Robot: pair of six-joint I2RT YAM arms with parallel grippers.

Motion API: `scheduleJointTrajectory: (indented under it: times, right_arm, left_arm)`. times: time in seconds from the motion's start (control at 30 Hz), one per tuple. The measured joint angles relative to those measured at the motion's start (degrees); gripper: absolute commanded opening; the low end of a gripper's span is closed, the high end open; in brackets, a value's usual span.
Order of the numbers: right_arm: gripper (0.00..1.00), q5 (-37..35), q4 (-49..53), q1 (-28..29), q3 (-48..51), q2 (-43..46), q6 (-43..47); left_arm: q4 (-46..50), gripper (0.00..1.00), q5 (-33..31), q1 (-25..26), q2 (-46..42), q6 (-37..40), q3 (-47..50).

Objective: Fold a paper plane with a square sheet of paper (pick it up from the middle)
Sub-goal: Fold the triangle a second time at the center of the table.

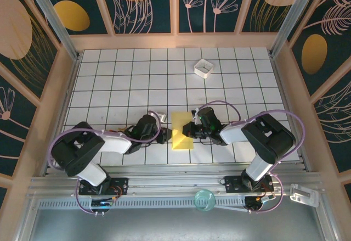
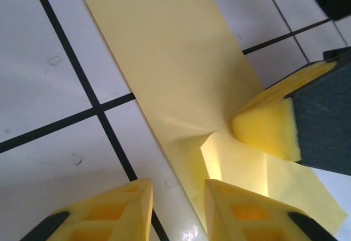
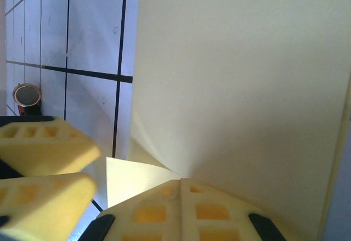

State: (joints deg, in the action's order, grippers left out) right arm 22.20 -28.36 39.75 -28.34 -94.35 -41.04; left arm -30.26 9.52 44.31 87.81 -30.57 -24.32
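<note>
You have the right gripper (image 3: 181,192) clamped, the left gripper (image 2: 178,196) parted
The right gripper pinches the square sheet of paper (image 1: 182,137) at a raised crease; the left gripper holds nothing, beside its edge; the sheet lies on the tiled table (image 1: 137,76) between them.

place: robot lab cell | cues: gridded table (image 1: 126,82), aluminium frame (image 1: 164,186), patterned walls (image 1: 145,5)

White grid-tiled table (image 1: 109,82) is carrying at least three things. Small white square box (image 1: 203,68) is sitting toward the far side. Yellow sheet of paper (image 1: 182,136) is lying well nearer than the box, slightly left.
</note>
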Motion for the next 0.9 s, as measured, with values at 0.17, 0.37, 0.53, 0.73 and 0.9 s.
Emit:
scheduleJointTrajectory:
  times: [0.17,0.37,0.53,0.73,0.9]
  right_arm:
    - [0.00,0.0,0.0,0.0,0.0,0.0,0.0]
    - [0.00,0.0,-0.2,0.0,0.0,-0.1,0.0]
    - [0.00,0.0,-0.3,0.0,0.0,-0.2,0.0]
    - [0.00,0.0,-0.3,0.0,0.0,-0.2,0.0]
    - [0.00,0.0,-0.3,0.0,0.0,-0.2,0.0]
  left_arm:
    - [0.7,0.19,1.7,1.0,-5.4,-3.3,1.1]
    - [1.2,0.01,5.3,7.3,-5.0,-5.0,0.5]
    - [2.0,0.00,6.9,7.7,0.4,-5.0,-2.4]
    - [4.4,0.00,6.5,7.7,3.2,-3.7,-4.0]
    - [6.7,0.00,5.6,7.7,3.8,-2.0,-4.5]
